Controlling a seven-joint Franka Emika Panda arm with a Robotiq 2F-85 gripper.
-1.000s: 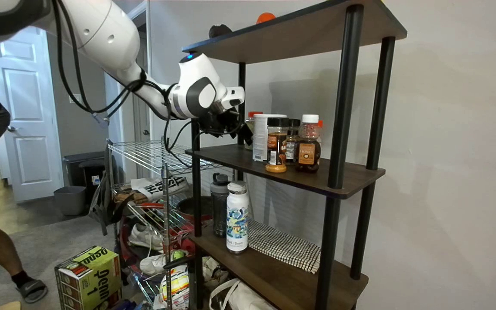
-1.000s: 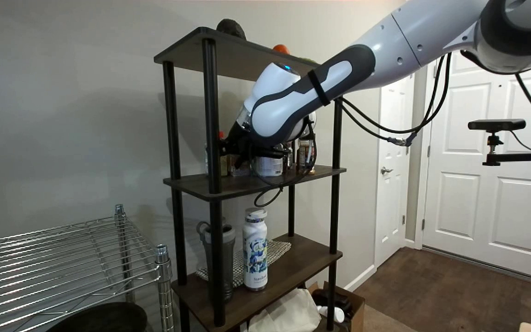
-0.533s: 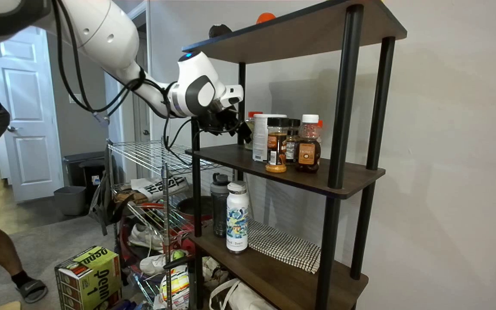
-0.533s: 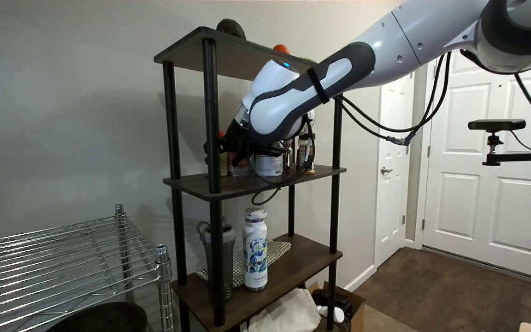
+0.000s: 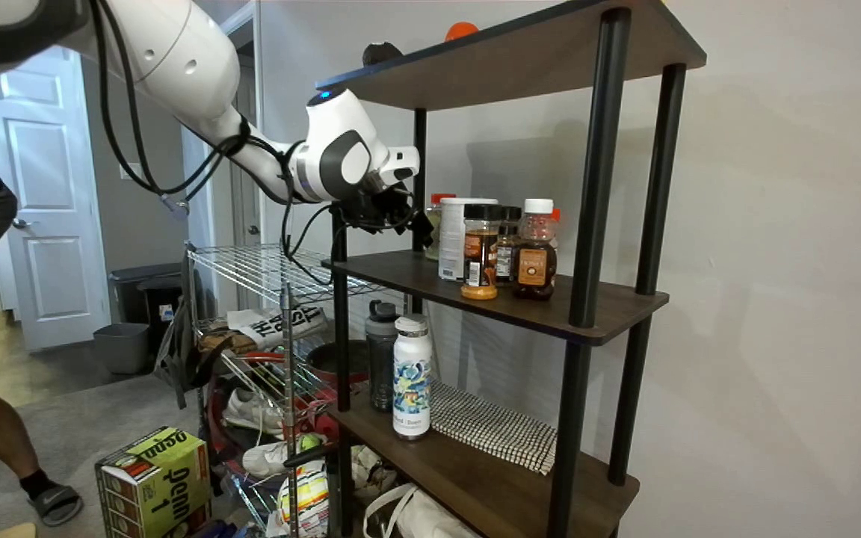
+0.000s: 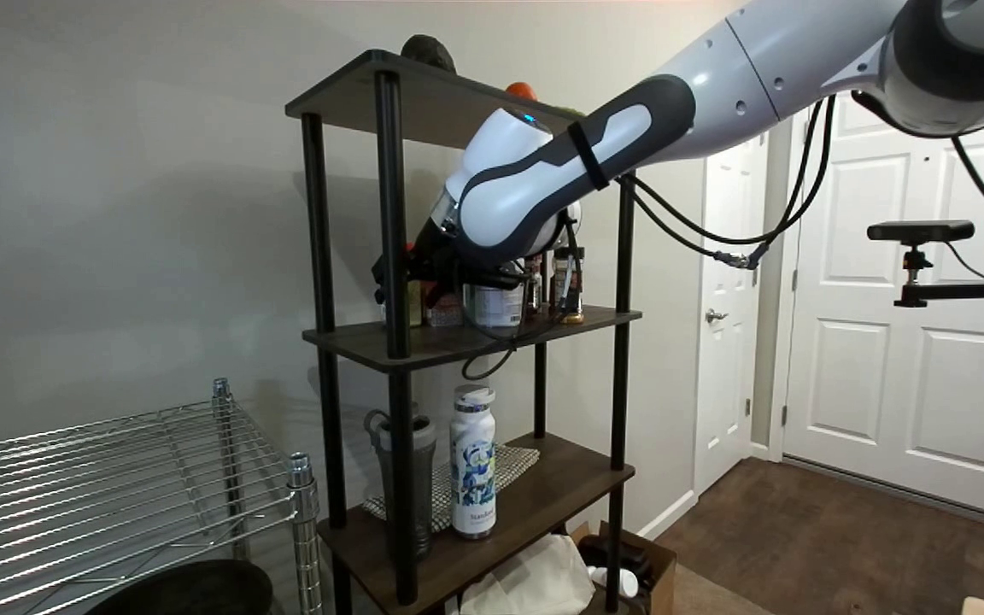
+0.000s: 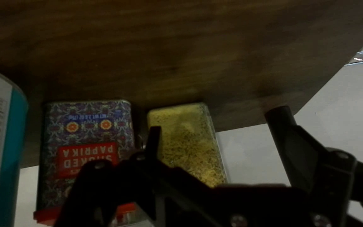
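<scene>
Spread and gripping nothing, the pincer (image 7: 228, 129) faces the yellow jar (image 7: 187, 142), upright because the shelf (image 7: 169, 56) carries its flat base; the paprika tin (image 7: 88, 132) stands ahead too, outside 1 finger (image 7: 153, 142).

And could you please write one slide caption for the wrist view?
Open pincer before a jar with yellow contents, a smoked paprika tin standing alongside.

In the wrist view, my fingers (image 7: 151, 146) hide parts of the jar (image 7: 186, 142) and tin (image 7: 87, 134); the edge crops the can (image 7: 13, 142).
</scene>
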